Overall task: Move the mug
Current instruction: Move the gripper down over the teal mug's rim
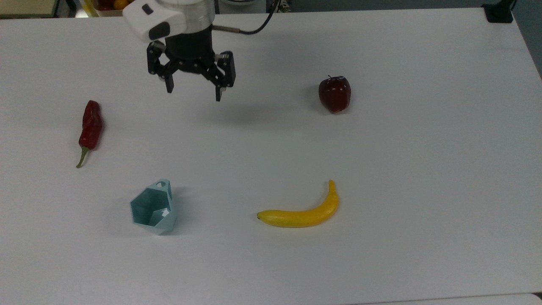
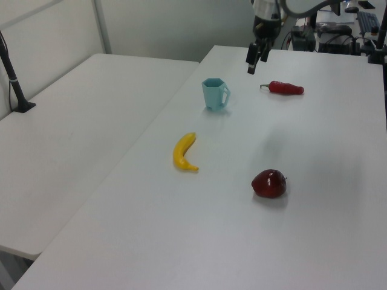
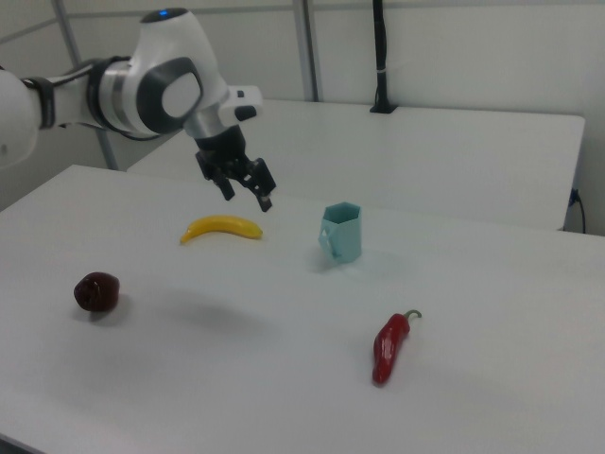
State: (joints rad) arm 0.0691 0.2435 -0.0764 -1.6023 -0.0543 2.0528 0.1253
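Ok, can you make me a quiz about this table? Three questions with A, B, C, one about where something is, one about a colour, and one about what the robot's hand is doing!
1. In the top view, which of these lies nearest the mug?
A. the apple
B. the banana
C. a spoon

2. What colour is the mug?
A. pale teal
B. orange
C. black

3. What is the gripper doing?
A. squeezing the banana
B. holding the mug
C. hanging open above the table, holding nothing

Answers:
1. B: the banana lies on the table to the right of the mug in the top view, while the apple sits farther off.
2. A: the mug is pale teal; the chili and the apple are the red things.
3. C: the gripper has its fingers spread apart with nothing between them, and its shadow falls on the bare table below.
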